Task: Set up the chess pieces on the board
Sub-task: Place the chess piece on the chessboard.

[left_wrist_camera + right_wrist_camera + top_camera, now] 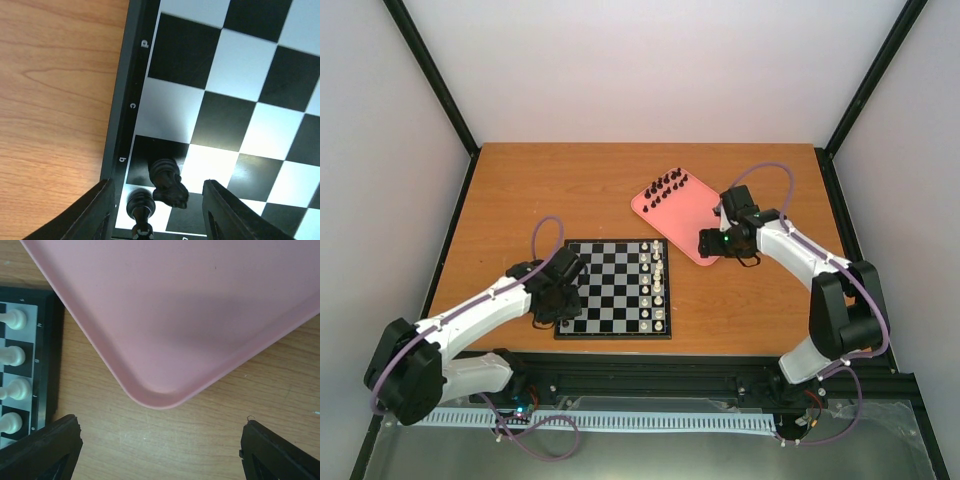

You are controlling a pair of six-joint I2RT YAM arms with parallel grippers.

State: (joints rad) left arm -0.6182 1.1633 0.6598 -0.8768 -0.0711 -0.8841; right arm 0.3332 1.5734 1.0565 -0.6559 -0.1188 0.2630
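Left gripper [159, 212] is being held with fingers apart, nothing clamped, straddling two black pieces [167, 182] standing on the board [127, 107] just inside its lettered edge, by the b mark. Right gripper [160, 455] is likewise being held spread and empty over the table [280, 380], just off the rounded corner of the pink tray [200, 315]. Remaining chess pieces [667, 187] are being stored in rows at the tray's far end. White pieces [12, 357] are being lined along the board's tray-side edge. Handling, as judged: pieces are being treated as tiny, light, rigid, easily toppled. Each is best pinched at the upper body, from straight above, so neighbours are not being knocked.
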